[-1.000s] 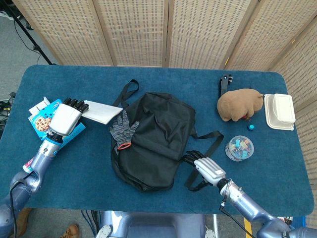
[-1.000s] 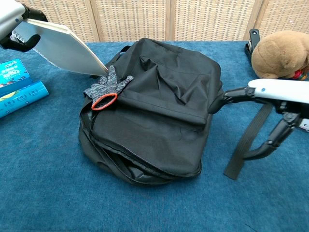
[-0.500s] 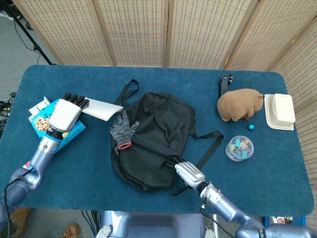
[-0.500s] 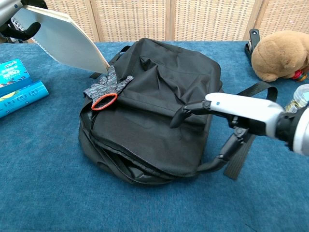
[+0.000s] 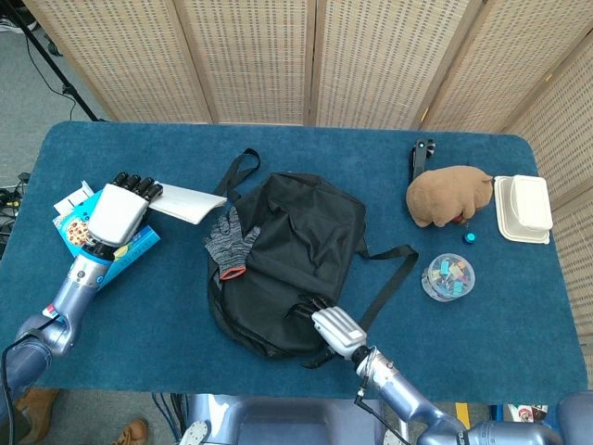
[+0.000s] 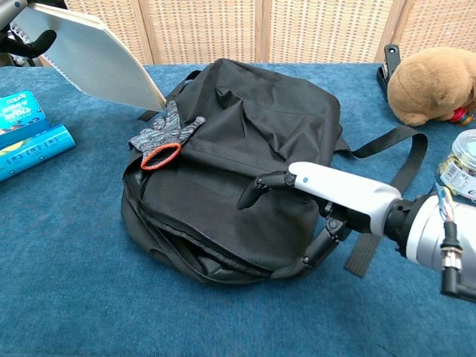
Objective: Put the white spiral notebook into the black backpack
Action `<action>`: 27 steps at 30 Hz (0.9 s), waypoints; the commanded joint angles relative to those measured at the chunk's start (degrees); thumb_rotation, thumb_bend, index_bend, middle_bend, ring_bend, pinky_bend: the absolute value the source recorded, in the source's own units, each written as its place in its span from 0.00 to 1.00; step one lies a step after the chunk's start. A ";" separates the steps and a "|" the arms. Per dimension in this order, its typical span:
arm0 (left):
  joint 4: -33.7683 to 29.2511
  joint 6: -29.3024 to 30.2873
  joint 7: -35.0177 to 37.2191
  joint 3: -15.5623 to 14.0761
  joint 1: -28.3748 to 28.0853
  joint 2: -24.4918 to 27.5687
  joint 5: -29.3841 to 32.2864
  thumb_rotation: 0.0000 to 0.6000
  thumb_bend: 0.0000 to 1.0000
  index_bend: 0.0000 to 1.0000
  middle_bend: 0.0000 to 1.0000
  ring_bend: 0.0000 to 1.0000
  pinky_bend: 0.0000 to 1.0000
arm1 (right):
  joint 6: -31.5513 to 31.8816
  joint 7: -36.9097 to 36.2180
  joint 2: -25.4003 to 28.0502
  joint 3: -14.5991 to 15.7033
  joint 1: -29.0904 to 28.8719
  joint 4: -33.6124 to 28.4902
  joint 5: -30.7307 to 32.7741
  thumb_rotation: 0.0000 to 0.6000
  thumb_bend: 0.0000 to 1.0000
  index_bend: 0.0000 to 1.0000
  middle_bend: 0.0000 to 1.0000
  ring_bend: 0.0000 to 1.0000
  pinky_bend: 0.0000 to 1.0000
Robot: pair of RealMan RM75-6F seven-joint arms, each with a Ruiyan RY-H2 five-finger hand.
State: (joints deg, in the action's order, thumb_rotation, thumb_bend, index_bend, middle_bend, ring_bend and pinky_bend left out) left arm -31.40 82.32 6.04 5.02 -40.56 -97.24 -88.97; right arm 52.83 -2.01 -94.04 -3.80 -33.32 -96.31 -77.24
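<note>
1. The right hand [image 6: 312, 195] has slid leftward from the loose strap [image 5: 389, 269] at the bag's side onto the near front of the black backpack [image 5: 287, 260]. It now lies over the top flap just above the unzipped mouth, fingers spread and curved down, with a thumb just outside the bag's edge. Whether it actually pinches the fabric cannot be told.

2. The left hand [image 5: 116, 211] grips the white spiral notebook [image 6: 93, 59] by its far-left edge. The notebook has lifted slightly and now slants down from this hand, its lower corner just beside the grey knit glove [image 5: 229, 239] that lies on the backpack's upper left.

3. The notebook is still outside the bag, well away from the right hand and from the opening it reaches for.

4. Judgement: the right hand seems to be positioning to lift the flap and widen the mouth, so the left can feed the notebook in. The glove sits near the notebook's path and could be dragged.
</note>
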 commanded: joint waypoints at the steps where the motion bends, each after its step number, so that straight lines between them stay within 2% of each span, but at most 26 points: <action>1: -0.01 -0.05 0.01 0.02 0.04 -0.01 0.02 1.00 0.53 0.81 0.63 0.51 0.51 | -0.05 -0.21 -0.47 0.10 -0.08 0.20 -0.14 1.00 0.00 0.27 0.23 0.07 0.00; 7: 0.21 -0.28 0.13 -0.01 0.19 -0.23 0.04 1.00 0.53 0.81 0.63 0.51 0.51 | -0.20 -0.29 -2.25 0.07 -0.51 2.07 -0.45 1.00 0.00 0.27 0.24 0.07 0.00; 20: 1.11 -0.03 1.55 0.20 1.05 0.26 0.36 1.00 0.53 0.81 0.63 0.51 0.51 | 2.59 -0.37 -8.48 -0.18 -0.77 11.06 -3.30 1.00 0.00 0.30 0.27 0.08 0.00; 25: 1.29 0.11 2.20 0.20 1.26 0.28 0.35 1.00 0.53 0.81 0.63 0.51 0.51 | 3.51 -0.30 -10.28 -0.63 -0.73 13.37 -3.40 1.00 0.01 0.35 0.33 0.13 0.03; 27: 1.34 0.24 2.24 0.16 1.30 0.28 0.27 1.00 0.53 0.81 0.63 0.51 0.51 | 3.77 -0.20 -10.59 -0.71 -0.69 13.88 -3.46 1.00 0.05 0.37 0.36 0.16 0.05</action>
State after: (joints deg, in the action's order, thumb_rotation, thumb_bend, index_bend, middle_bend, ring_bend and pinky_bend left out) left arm -30.07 82.55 8.27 5.19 -39.26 -96.95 -88.69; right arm 56.51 -2.26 -104.53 -4.44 -34.04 -82.55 -80.65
